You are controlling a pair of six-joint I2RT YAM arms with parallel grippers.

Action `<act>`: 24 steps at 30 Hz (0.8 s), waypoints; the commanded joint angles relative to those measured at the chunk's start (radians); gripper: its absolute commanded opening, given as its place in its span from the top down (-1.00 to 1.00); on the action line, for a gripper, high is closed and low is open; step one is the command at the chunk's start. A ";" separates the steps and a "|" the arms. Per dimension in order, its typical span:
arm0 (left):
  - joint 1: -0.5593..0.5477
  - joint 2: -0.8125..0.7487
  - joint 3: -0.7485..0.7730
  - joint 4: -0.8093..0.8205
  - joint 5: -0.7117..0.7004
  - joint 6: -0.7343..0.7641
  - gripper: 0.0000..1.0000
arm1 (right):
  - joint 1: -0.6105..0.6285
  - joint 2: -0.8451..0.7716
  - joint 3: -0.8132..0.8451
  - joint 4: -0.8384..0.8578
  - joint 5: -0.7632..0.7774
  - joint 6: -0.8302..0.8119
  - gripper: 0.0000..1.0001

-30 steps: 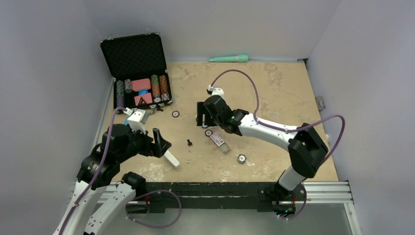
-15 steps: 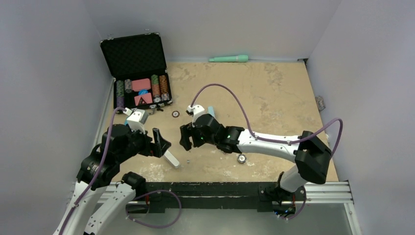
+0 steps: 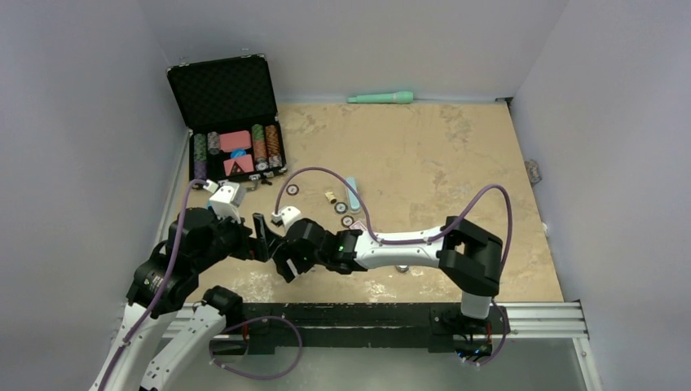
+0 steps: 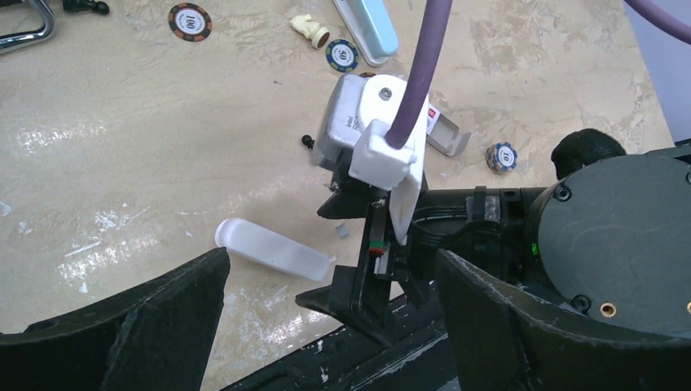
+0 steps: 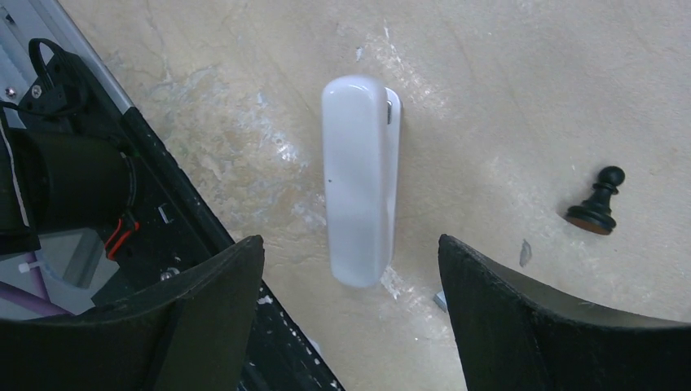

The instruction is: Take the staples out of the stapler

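Barely begun, I judge: the stapler (image 5: 358, 179) lies shut and ungripped at the table's (image 3: 456, 147) seven o'clock, the right gripper (image 5: 350, 248) poised wide over it, the left gripper (image 4: 332, 269) wide and empty near its ten o'clock, no staples out.

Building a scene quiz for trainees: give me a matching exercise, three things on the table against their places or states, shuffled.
Things:
1. white stapler
2. black chess pawn
3. poker chip case

Places or states:
A. open, at the far-left corner
B. lying flat near the table's front edge
C. loose on the table beside the stapler

Pairs: 1-B; 2-C; 3-A
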 commanded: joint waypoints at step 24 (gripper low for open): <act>0.011 -0.014 0.003 0.028 -0.013 0.008 -1.00 | 0.036 0.141 0.118 -0.021 0.039 0.018 -0.22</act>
